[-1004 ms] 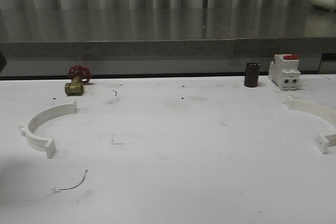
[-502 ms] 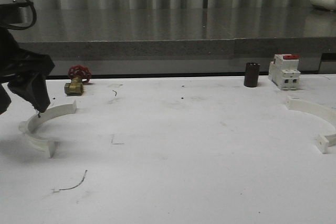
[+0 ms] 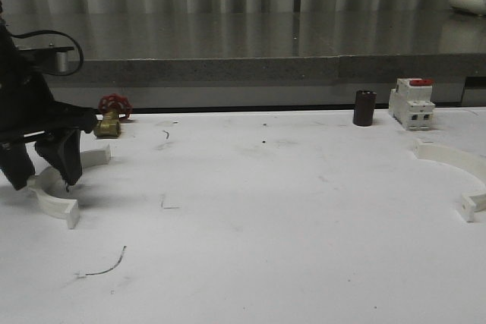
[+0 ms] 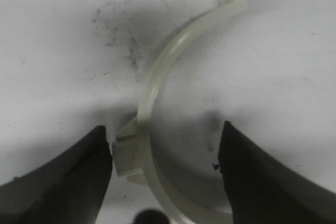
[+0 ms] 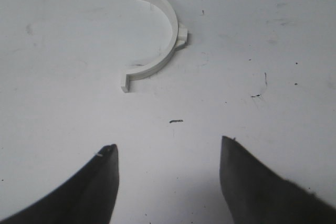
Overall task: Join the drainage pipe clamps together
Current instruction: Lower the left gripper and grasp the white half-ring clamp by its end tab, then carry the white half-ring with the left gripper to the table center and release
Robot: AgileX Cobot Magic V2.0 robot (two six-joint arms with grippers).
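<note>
One white half-ring drainage pipe clamp (image 3: 57, 204) lies flat at the table's left. My left gripper (image 3: 42, 180) is down over it, open, with one finger on each side of the band. The left wrist view shows the clamp's curved band (image 4: 157, 77) and its middle tab running between the fingers of the left gripper (image 4: 164, 150), with a gap to each one. The other clamp (image 3: 456, 161) lies at the far right edge. In the right wrist view that clamp (image 5: 167, 35) rests well ahead of my open, empty right gripper (image 5: 168, 148).
A brass valve with a red handwheel (image 3: 111, 117) sits just behind the left clamp. A dark cylinder (image 3: 364, 108) and a white breaker with a red top (image 3: 411, 102) stand at the back right. A thin wire scrap (image 3: 106, 267) lies near the front left.
My left arm has come in from the left and dropped over the left clamp, its fingers now straddling the band. Both clamps lie where they were.
</note>
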